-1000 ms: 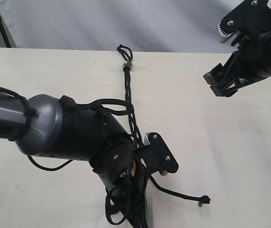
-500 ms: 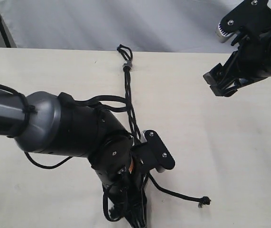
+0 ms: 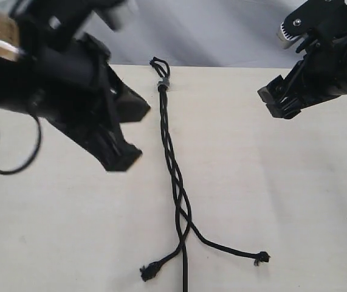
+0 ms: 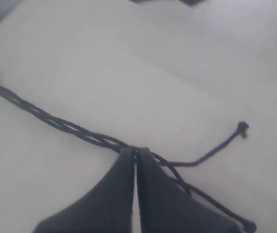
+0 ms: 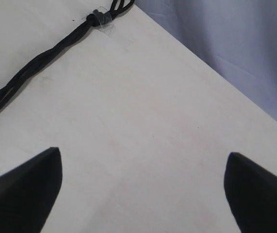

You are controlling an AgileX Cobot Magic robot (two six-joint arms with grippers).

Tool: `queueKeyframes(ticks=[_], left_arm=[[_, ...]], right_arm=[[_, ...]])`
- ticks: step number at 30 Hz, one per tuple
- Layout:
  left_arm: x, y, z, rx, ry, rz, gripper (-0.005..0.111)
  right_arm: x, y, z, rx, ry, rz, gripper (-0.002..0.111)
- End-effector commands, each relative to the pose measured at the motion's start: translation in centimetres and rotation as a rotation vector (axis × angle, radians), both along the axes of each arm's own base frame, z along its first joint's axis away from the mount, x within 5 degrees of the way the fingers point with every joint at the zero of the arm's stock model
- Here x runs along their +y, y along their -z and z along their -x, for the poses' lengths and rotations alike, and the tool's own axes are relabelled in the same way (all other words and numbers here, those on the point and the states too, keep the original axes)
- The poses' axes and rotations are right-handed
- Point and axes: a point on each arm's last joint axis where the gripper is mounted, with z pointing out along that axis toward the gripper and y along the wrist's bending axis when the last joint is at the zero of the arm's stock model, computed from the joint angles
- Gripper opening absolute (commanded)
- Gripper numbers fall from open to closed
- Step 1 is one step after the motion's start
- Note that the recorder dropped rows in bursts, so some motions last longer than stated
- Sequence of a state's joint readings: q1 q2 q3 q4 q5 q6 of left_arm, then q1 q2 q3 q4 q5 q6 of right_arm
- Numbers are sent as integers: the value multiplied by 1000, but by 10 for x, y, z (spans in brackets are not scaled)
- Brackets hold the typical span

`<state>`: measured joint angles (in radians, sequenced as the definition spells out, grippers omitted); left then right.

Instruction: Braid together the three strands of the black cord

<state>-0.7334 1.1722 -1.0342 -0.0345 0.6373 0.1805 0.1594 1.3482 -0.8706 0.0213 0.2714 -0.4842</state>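
Down the centre of the frame, on the surface [image 3: 282, 201], lay the black cord [image 3: 172, 152] — braided most of its length; the three strands [image 3: 222, 246] parted loose below, tails unbraided. Left gripper [image 4: 136, 151] jaws pressed together, empty; right gripper [image 5: 143, 153] jaws spread.

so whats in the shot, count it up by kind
black cord: 1
grippers: 2 (left gripper, right gripper)
table: 1
total: 4
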Motion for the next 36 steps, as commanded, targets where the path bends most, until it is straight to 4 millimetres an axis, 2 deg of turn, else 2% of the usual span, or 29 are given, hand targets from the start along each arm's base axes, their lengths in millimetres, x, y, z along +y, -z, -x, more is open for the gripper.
queueKeyframes(ticks=[1, 6, 11, 18, 20, 25, 30, 36], left_arm=[[34, -18, 19, -147, -73, 149, 0], [64, -16, 54, -311, -85, 289, 0], [79, -6, 74, -256, -83, 248, 0], [88, -10, 85, -269, -82, 254, 0], [92, -11, 86, -325, -66, 204, 0], [112, -14, 101, -417, -119, 216, 0], [137, 16, 116, -449, -290, 206, 0], [161, 49, 124, -602, -537, 111, 0]], right_arm=[[-2, -1, 0, -10, 10, -7, 84], [-2, -1, 0, -10, 10, -7, 84], [-2, -1, 0, -10, 10, -7, 84], [-2, -1, 0, -10, 10, -7, 84], [-2, -1, 0, -10, 10, -7, 84], [-2, -1, 0, -12, 10, -7, 84], [-2, -1, 0, -12, 10, -7, 84], [-2, -1, 0, -12, 10, -7, 84]])
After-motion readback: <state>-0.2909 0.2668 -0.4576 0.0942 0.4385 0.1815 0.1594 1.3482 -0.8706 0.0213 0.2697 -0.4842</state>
